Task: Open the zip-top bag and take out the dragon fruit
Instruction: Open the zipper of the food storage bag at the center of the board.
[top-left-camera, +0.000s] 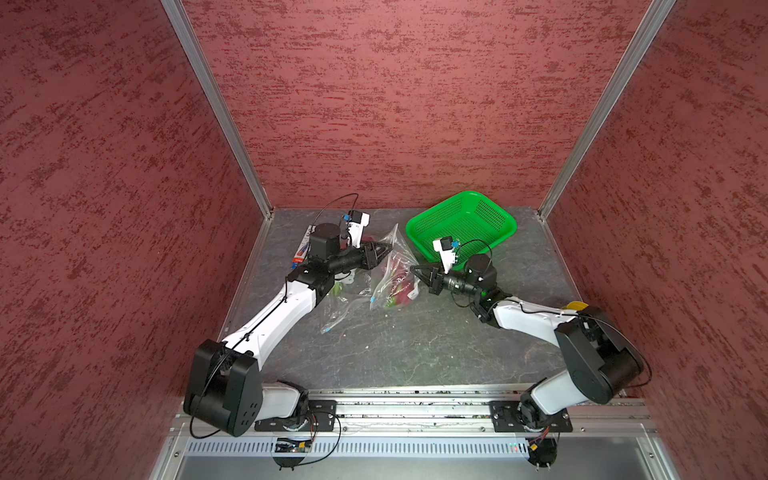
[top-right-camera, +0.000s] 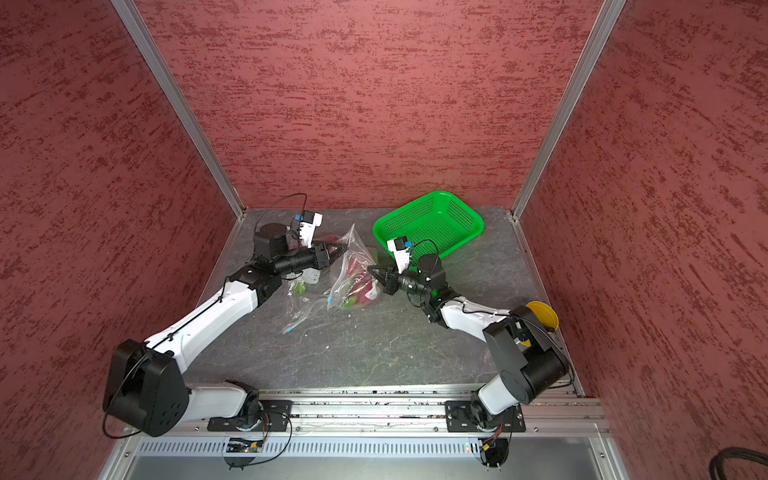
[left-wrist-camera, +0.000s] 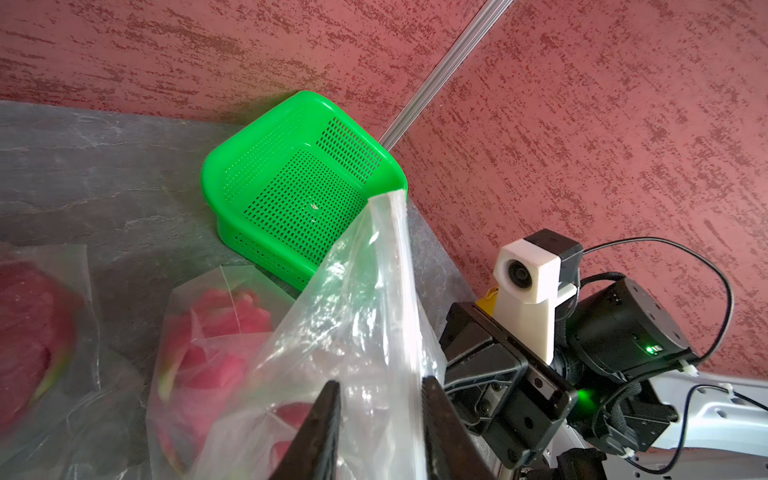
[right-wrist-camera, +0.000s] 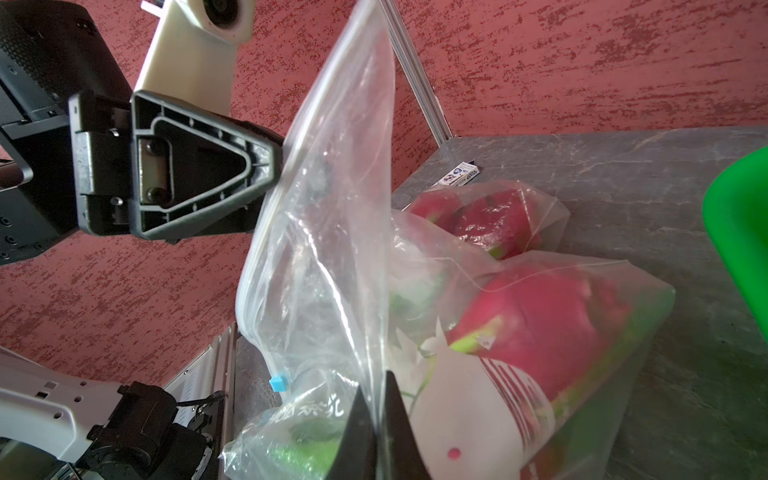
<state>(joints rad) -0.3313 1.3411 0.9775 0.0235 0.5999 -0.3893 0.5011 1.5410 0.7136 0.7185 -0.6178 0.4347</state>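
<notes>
A clear zip-top bag (top-left-camera: 395, 253) (right-wrist-camera: 332, 232) stands pulled up in the middle of the table, with a magenta dragon fruit (right-wrist-camera: 540, 324) (left-wrist-camera: 216, 332) in its lower part. Its blue slider (right-wrist-camera: 277, 383) sits at the low end of the zip. My right gripper (right-wrist-camera: 376, 415) (top-left-camera: 412, 269) is shut on the bag's film on the right side. On the left side, my left gripper (left-wrist-camera: 380, 390) (top-left-camera: 388, 248) straddles the bag's zip edge. Its jaws are still apart, with the plastic between them.
A green mesh basket (top-left-camera: 461, 224) (left-wrist-camera: 291, 191) stands at the back right. A second bag holding dragon fruit (right-wrist-camera: 490, 220) lies behind the first. Another clear bag (top-left-camera: 345, 307) lies near the left arm. A small printed packet (right-wrist-camera: 459, 173) lies by the back left corner, and a yellow object (top-right-camera: 542, 316) sits behind the right arm.
</notes>
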